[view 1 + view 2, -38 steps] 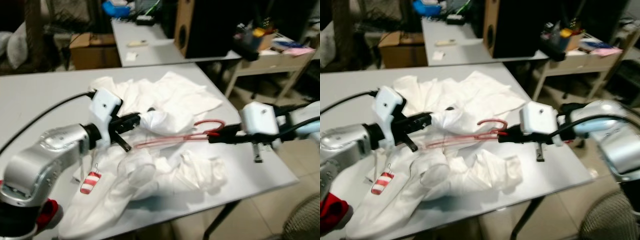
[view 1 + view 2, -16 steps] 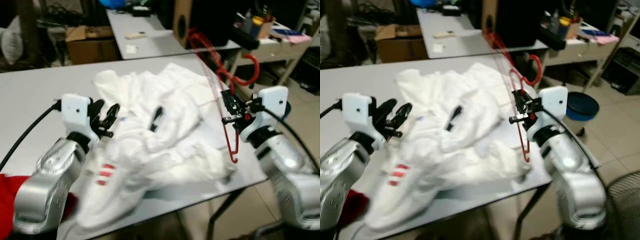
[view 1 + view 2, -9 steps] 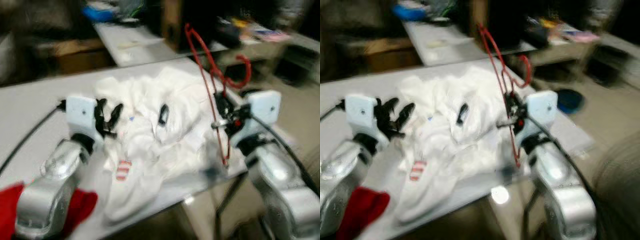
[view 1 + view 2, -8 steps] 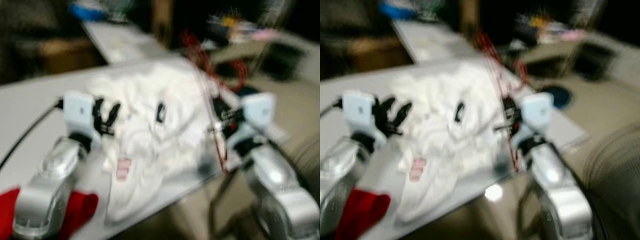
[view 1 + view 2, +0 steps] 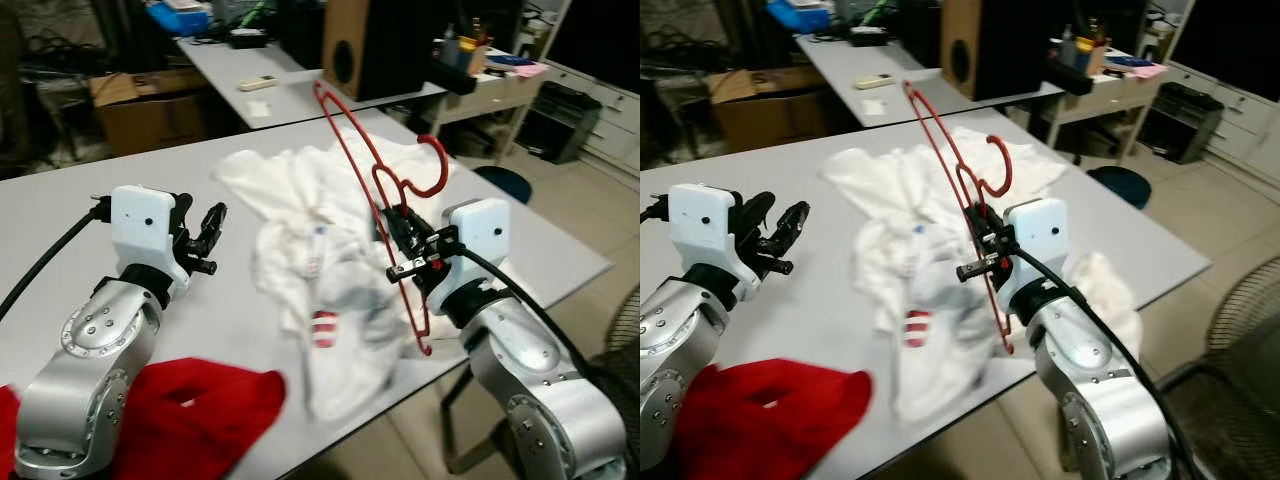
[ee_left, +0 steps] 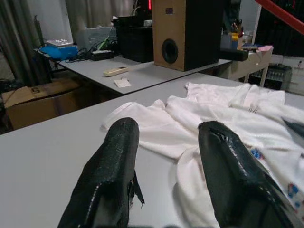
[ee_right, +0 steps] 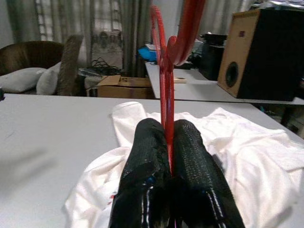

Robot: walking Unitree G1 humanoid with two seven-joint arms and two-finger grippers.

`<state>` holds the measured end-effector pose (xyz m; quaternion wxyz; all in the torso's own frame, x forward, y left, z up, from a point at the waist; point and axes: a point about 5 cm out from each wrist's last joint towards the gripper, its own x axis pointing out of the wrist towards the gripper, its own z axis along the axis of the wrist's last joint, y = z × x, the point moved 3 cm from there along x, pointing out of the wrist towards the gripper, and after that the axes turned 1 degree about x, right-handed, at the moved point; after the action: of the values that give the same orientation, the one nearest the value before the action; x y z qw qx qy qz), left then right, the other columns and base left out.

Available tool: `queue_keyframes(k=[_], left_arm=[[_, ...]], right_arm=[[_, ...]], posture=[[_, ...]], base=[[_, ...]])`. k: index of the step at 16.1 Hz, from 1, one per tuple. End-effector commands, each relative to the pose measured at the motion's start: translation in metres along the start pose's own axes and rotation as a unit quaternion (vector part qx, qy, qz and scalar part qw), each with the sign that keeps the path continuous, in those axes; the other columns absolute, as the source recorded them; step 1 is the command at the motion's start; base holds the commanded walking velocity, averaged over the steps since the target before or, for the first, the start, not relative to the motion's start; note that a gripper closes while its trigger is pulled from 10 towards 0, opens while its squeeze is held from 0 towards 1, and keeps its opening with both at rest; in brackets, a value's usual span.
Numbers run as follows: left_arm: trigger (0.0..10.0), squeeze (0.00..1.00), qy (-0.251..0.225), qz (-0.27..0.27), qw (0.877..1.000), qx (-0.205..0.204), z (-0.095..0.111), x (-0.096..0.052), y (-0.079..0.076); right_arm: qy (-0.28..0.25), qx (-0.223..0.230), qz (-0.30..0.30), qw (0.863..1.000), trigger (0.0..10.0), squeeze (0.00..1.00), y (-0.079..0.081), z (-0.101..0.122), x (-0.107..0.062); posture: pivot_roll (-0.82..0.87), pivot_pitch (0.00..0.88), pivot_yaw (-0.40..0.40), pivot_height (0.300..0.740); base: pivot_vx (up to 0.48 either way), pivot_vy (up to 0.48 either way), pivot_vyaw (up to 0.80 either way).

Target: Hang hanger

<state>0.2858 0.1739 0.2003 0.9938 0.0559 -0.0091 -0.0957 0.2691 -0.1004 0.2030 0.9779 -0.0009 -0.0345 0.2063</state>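
While the right claw (image 5: 400, 245) clamped the red hanger (image 5: 385, 190) upright, lifted clear above the white clothes (image 5: 320, 260) on the grey surface (image 5: 60, 200), apparently ready for carrying to a rail, the left claw (image 5: 205, 240) hovered spread and empty.

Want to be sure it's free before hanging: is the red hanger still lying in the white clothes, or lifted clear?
Lifted clear. The red hanger stands nearly upright in the right gripper, jaws shut on its wire, above the white clothes.
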Motion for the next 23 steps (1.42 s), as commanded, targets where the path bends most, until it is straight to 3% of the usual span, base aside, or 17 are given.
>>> queue_keyframes(k=[1, 7, 12, 14, 15, 19, 23], left_arm=[[10.0, 0.00, 0.001, -0.007, 1.000, 0.002, 0.001, 0.001, -0.004], [10.0, 0.00, 0.001, -0.003, 1.000, 0.002, 0.001, 0.000, -0.003], [10.0, 0.00, -0.004, -0.014, 0.999, 0.029, 0.001, -0.003, -0.009], [10.0, 0.00, 0.005, -0.012, 1.000, 0.000, -0.003, -0.004, -0.010], [10.0, 0.00, 0.009, -0.007, 1.000, -0.018, -0.005, -0.004, -0.009], [10.0, 0.00, 0.007, -0.005, 1.000, -0.012, -0.007, -0.006, -0.005], [10.0, 0.00, 0.014, -0.011, 1.000, -0.006, -0.009, -0.008, -0.007]], right_arm=[[-0.001, -0.004, 0.005, 1.000, 10.0, 0.00, -0.001, 0.002, -0.003], [0.013, -0.011, 0.050, 0.999, 10.0, 0.00, 0.010, -0.004, -0.004], [0.033, -0.022, 0.061, 0.997, 10.0, 0.00, 0.008, -0.014, -0.008], [0.037, -0.013, 0.060, 0.997, 10.0, 0.00, 0.007, -0.019, -0.010], [0.039, -0.010, 0.059, 0.997, 10.0, 0.00, 0.007, -0.021, -0.011], [0.045, -0.010, 0.058, 0.997, 10.0, 0.00, 0.004, -0.026, -0.015], [0.053, 0.008, 0.032, 0.998, 10.0, 0.00, -0.003, -0.032, -0.021]], posture=[[0.07, 0.023, -0.011, 0.740], [0.08, 0.022, -0.020, 0.740], [0.08, 0.022, -0.029, 0.740], [0.08, 0.022, -0.030, 0.740], [0.08, 0.022, -0.030, 0.740], [0.08, 0.024, -0.030, 0.740], [0.08, 0.025, -0.027, 0.740]], base=[[0.000, 0.379, 0.00], [0.000, 0.342, 0.00], [0.000, -0.192, 0.61], [0.000, -0.240, 0.80], [0.000, 0.480, 0.80], [0.000, 0.480, 0.80], [0.000, 0.360, 0.00]])
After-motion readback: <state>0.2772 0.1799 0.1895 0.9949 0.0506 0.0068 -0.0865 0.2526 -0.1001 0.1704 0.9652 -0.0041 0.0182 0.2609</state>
